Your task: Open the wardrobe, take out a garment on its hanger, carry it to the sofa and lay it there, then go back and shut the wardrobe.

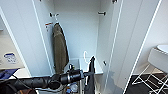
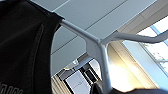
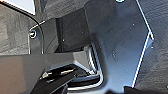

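The wardrobe [image 1: 80,32] stands open, with both white doors swung wide. My left gripper [image 1: 86,74] reaches in from the lower left and is shut on the white hanger [image 1: 85,56]. The hanger's hook curves free in the air in front of the wardrobe floor. The black garment [image 1: 90,77] hangs from it as a narrow dark strip. In the left wrist view the hanger [image 2: 96,45] shows close up, with the garment [image 2: 22,50] draped over one arm. My right gripper [image 3: 58,75] hangs low over a dark floor.
An olive-brown jacket [image 1: 59,47] hangs inside the wardrobe on the left. Black hooks [image 1: 101,13] sit high on the inner wall. The right door [image 1: 130,37] juts toward me. A white chair [image 1: 157,60] stands at the right on dark flooring.
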`<state>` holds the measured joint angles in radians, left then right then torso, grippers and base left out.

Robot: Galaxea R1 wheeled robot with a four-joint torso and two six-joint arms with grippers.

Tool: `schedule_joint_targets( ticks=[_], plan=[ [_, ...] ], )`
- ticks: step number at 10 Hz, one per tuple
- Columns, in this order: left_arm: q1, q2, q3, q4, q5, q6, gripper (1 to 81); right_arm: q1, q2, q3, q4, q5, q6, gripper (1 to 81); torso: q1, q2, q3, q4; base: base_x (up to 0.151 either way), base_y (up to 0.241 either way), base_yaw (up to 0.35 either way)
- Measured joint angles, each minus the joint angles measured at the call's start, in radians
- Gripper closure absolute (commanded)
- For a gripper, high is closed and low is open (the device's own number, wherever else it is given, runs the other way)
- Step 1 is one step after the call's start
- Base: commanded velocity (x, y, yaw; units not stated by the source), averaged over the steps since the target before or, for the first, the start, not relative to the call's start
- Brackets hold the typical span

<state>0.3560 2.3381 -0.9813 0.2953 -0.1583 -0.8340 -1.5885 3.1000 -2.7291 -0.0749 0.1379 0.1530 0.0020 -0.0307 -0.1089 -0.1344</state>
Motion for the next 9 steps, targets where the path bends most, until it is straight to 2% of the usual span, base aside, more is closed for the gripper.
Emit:
schedule_joint_targets(
  ticks=[9],
  plan=[
    [-0.003,-0.003,0.022,0.01,0.0,0.0,81.1,-0.002,0.0,0.0,0.0,0.001,0.001,1.0,0.0,0.0,0.0,0.0,0.0,0.0,-0.311]
  ],
)
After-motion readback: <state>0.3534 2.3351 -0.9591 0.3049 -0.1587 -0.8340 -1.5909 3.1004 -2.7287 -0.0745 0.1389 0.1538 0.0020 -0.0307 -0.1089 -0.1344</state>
